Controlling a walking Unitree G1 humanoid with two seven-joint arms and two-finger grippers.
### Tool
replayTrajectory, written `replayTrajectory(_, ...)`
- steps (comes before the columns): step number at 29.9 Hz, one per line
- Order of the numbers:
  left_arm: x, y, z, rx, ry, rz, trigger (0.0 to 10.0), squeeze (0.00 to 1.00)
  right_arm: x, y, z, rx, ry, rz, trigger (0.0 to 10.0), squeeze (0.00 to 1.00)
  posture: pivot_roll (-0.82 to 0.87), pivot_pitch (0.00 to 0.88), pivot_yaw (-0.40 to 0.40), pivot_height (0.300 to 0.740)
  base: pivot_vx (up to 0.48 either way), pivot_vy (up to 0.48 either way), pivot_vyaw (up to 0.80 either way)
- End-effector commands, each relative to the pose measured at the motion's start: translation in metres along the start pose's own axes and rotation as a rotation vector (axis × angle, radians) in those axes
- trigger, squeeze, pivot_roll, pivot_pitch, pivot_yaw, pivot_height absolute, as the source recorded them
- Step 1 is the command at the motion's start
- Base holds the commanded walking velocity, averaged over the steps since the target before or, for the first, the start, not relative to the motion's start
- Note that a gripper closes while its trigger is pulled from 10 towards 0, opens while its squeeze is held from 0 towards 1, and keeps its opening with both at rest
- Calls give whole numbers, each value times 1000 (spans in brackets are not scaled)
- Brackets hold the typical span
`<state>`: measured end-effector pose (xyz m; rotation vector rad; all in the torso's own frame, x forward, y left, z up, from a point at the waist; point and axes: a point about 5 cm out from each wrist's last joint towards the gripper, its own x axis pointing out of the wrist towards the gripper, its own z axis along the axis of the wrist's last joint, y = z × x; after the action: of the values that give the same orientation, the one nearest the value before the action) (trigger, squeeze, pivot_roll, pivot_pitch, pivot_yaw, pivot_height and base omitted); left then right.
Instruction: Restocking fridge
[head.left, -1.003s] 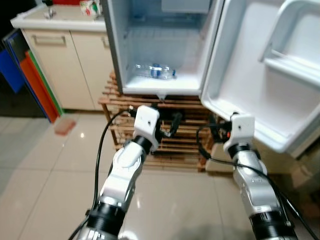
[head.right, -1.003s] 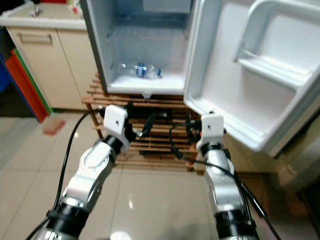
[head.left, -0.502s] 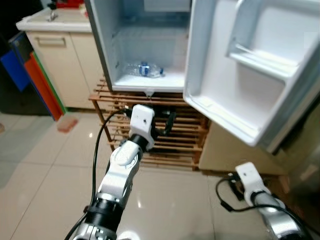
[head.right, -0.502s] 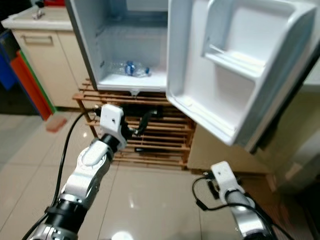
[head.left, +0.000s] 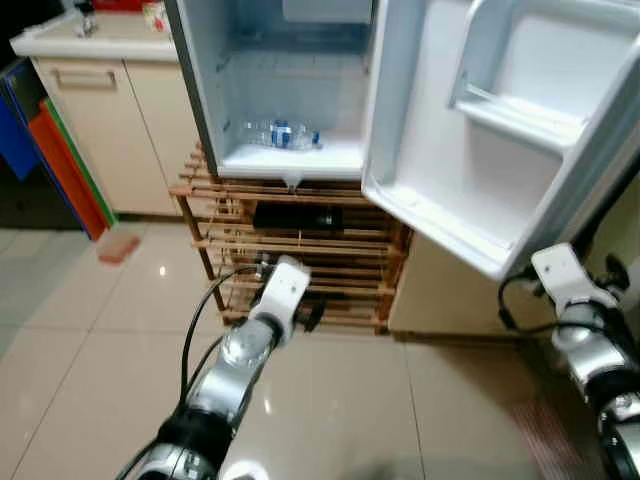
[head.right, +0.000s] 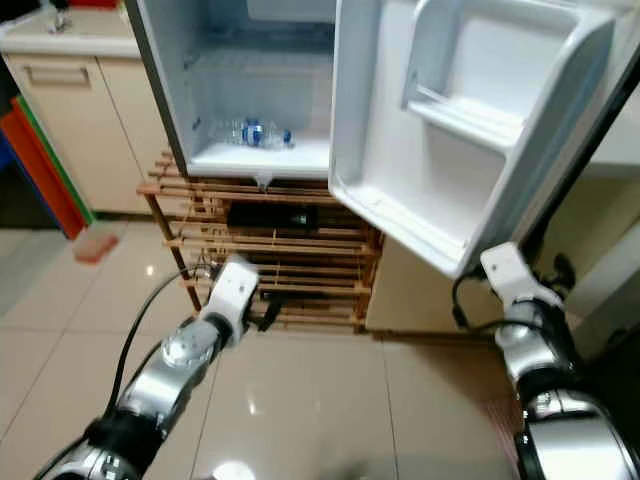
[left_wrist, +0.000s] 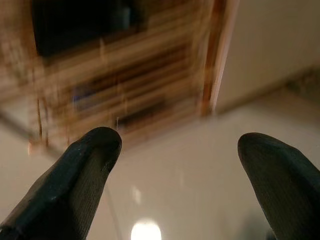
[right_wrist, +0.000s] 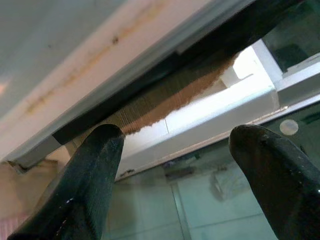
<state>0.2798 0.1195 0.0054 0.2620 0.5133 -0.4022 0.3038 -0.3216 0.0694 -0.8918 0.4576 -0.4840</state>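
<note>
Open fridge (head.left: 290, 90) on a wooden slatted rack (head.left: 290, 250), both grippers held empty.

A water bottle (head.left: 283, 134) is seen lying on the fridge's bottom shelf, beside the swung-open door (head.left: 500, 130). The left gripper (left_wrist: 175, 165) is held low before the rack, its fingers spread apart over the tiled floor (head.left: 80, 340). The right gripper (right_wrist: 175, 165) is raised near the door's lower edge, fingers likewise parted.

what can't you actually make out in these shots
- Bottle labels: the bottles on the fridge floor are too small in the eye views to read or count surely.
- Dark item on the wooden rack: shaded by the fridge above, unidentifiable.
- Left wrist view: the rack is motion-blurred beyond the left gripper.
- Countertop: objects cut by the top edge.
- Right gripper: its surroundings are unclear.
</note>
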Motion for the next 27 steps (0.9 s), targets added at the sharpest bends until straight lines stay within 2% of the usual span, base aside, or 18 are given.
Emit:
replayTrajectory(1, 1, 5, 8, 6, -27, 19, 10000, 0, 4, -4, 12, 45, -27, -9, 10000, 0, 0, 0, -11, 740, 0, 0, 0)
replayTrajectory(3, 1, 5, 8, 3, -29, 18, 10000, 0, 4, -4, 15, 56, -39, -5, 10000, 0, 0, 0, -11, 740, 0, 0, 0)
replayTrajectory(4, 2, 4, 9, 8, -31, 18, 10000, 0, 5, -2, 24, 104, -65, 16, 10000, 0, -1, 0, -11, 740, 0, 0, 0)
replayTrajectory(10, 7, 0, 6, 18, -8, -6, 10000, 0, 0, 17, 74, 591, -160, 282, 10000, 0, -14, 0, -10, 740, 0, 0, 0)
replayTrajectory(11, 7, 0, 6, 18, -8, -6, 10000, 0, 0, 17, 74, 591, -160, 282, 10000, 0, -14, 0, -10, 740, 0, 0, 0)
replayTrajectory(12, 7, -2, 1, 23, 17, -22, 10000, 0, -5, 25, 92, 671, -230, 396, 10000, 0, -20, 0, -10, 740, 0, 0, 0)
replayTrajectory(14, 7, -4, -4, 31, 45, -37, 10000, 0, -12, 34, 105, 735, -272, 514, 10000, 0, -23, 0, -14, 740, 0, 0, 0)
replayTrajectory(16, 6, -8, -11, 46, 88, -61, 10000, 0, -31, 54, 119, 836, -322, 769, 10000, 0, -25, 0, -16, 740, 0, 0, 0)
replayTrajectory(17, 6, -8, -11, 46, 88, -61, 10000, 0, -31, 54, 119, 836, -322, 769, 10000, 0, -25, 0, -16, 740, 0, 0, 0)
replayTrajectory(18, 6, -9, -15, 49, 109, -68, 10000, 0, -48, 66, 121, 842, -349, 940, 10000, 0, -30, 0, -19, 740, 0, 0, 0)
replayTrajectory(19, 5, -12, -22, 55, 155, -87, 10000, 0, -88, 78, 114, 805, -392, 1241, 10000, 0, -33, 0, -23, 740, 0, 0, 0)
replayTrajectory(20, 5, -12, -22, 55, 155, -87, 10000, 0, -88, 78, 114, 805, -392, 1241, 10000, 0, -33, 0, -23, 740, 0, 0, 0)
replayTrajectory(21, 5, -14, -26, 52, 184, -101, 10000, 0, -110, 81, 106, 771, -404, 1378, 10000, 0, -36, 0, -28, 740, 0, 0, 0)
replayTrajectory(22, 4, -16, -31, 46, 218, -118, 10000, 0, -125, 81, 97, 746, -400, 1462, 10000, 0, -39, 0, -30, 740, 0, 0, 0)
replayTrajectory(23, 4, -16, -31, 46, 218, -118, 10000, 0, -125, 81, 97, 746, -400, 1462, 10000, 0, -39, 0, -30, 740, 0, 0, 0)
replayTrajectory(24, 1, -17, -44, 28, 303, -139, 10000, 0, -132, 82, 73, 734, -334, 1509, 10000, 0, -43, 0, -34, 740, 0, 0, 0)
replayTrajectory(25, 1, -17, -44, 28, 303, -139, 10000, 0, -132, 82, 73, 734, -334, 1509, 10000, 0, -43, 0, -34, 740, 0, 0, 0)
replayTrajectory(27, -2, -17, -58, 1, 371, -147, 10000, 0, -122, 81, 58, 748, -280, 1461, 10000, 0, -46, 0, -33, 740, 0, 0, 0)
